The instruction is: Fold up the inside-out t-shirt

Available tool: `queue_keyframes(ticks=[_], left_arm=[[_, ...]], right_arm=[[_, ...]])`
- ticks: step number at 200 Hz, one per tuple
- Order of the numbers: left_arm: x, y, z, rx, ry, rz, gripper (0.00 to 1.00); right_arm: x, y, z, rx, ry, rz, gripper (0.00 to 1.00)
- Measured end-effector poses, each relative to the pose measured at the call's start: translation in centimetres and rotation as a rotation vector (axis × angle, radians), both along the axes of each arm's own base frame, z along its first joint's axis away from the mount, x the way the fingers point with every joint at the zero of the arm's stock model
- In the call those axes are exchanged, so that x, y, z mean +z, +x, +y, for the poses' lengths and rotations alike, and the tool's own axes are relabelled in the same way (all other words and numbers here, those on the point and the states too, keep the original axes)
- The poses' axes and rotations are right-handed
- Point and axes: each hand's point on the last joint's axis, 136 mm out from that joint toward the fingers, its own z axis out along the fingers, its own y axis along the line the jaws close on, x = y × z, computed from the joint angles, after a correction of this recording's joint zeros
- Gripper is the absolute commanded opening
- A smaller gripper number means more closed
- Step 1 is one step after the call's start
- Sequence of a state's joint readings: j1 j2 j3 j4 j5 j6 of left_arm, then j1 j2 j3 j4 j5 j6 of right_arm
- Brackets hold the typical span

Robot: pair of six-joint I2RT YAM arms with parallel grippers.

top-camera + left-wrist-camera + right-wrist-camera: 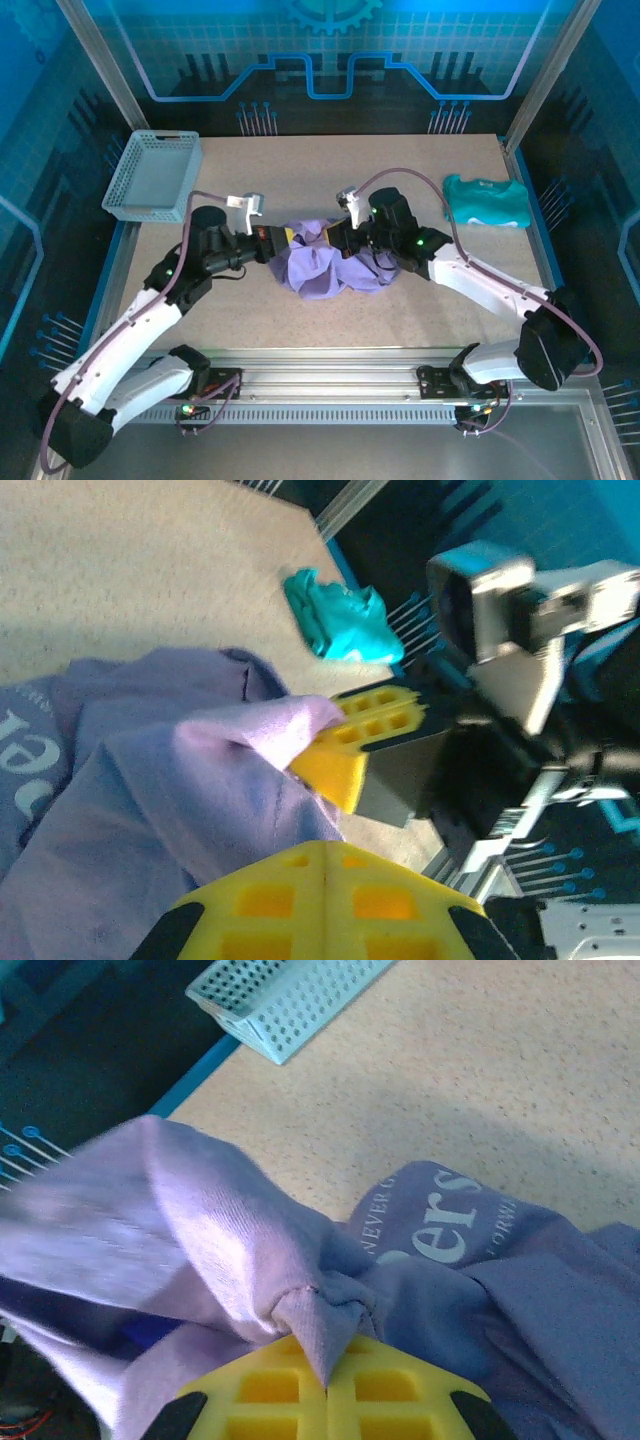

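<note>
Jaws closed both sides: left gripper (278, 240) nips t-shirt (322, 268) at heap's left edge mid-frame; right gripper (325, 1385) nips a gathered fold.

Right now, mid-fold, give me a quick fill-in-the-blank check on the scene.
The right gripper is ___ on the lavender t-shirt.
The mesh basket sits at the far ___ corner of the table.
The teal garment lies to the ___ of the t-shirt.
Missing words: shut; left; right.
</note>
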State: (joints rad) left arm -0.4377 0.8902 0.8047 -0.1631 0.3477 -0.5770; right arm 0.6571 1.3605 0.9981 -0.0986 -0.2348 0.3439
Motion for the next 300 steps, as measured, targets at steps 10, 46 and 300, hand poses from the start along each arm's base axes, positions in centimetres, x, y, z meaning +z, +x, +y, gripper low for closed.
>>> queue_keyframes(ticks=[10,46,300], left_arm=[[0.8,-0.2,0.7,0.016,-0.034,-0.029,0.0],[1.6,-0.7,1.9,0.056,-0.055,-0.08,0.0],[-8.5,1.1,3.0,0.134,0.181,0.184,0.26]], right_arm=[[-0.3,0.2,-0.1,-0.008,-0.007,0.018,0.0],[-0.3,0.1,0.0,0.002,0.015,0.05,0.0],[1.3,-0.7,2.5,0.12,0.123,0.103,0.0]])
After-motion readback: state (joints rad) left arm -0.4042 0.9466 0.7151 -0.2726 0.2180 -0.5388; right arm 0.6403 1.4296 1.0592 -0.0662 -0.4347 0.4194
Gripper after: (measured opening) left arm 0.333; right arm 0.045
